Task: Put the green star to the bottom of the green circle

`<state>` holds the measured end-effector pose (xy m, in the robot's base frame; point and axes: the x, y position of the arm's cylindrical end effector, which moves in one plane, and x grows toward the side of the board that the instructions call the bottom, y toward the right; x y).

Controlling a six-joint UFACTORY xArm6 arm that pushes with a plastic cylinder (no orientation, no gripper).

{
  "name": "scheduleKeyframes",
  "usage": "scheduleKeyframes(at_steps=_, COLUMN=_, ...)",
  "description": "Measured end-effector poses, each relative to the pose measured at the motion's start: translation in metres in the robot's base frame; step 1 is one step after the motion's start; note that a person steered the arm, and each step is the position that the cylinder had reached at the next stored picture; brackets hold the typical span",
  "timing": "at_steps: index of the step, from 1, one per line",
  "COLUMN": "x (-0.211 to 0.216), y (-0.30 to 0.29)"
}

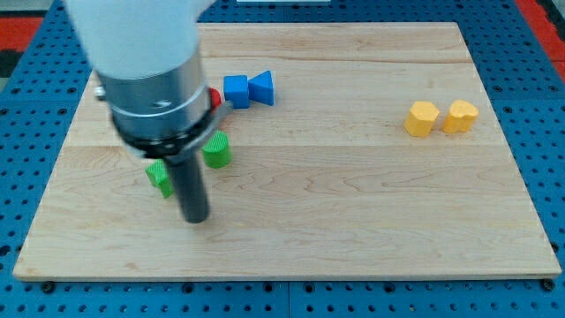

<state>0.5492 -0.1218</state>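
The green circle (pixel 217 151) stands on the wooden board (pixel 353 221) left of centre. The green star (pixel 159 177) lies lower and to the left of it, partly hidden by my rod. My tip (pixel 195 218) rests on the board just right of and below the green star, and below and slightly left of the green circle. The tip appears close to the star; I cannot tell whether they touch.
A blue cube (pixel 236 91) and a blue wedge-like block (pixel 262 87) sit side by side above the green circle. A red block (pixel 214 98) is mostly hidden behind the arm's body. Two yellow blocks (pixel 422 118) (pixel 461 116) sit together at the right.
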Motion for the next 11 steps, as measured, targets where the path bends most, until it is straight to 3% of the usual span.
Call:
scheduleKeyframes(at_steps=1, x=-0.014, y=-0.102)
scheduleKeyframes(at_steps=2, x=-0.045, y=-0.152)
scheduleKeyframes(at_steps=3, x=-0.069, y=-0.125)
scheduleKeyframes(at_steps=5, x=-0.042, y=-0.028)
scheduleKeyframes(at_steps=7, x=-0.008, y=-0.019)
scheduleKeyframes(at_steps=9, x=-0.009, y=0.038)
scheduleKeyframes(at_steps=11, x=-0.023, y=-0.044)
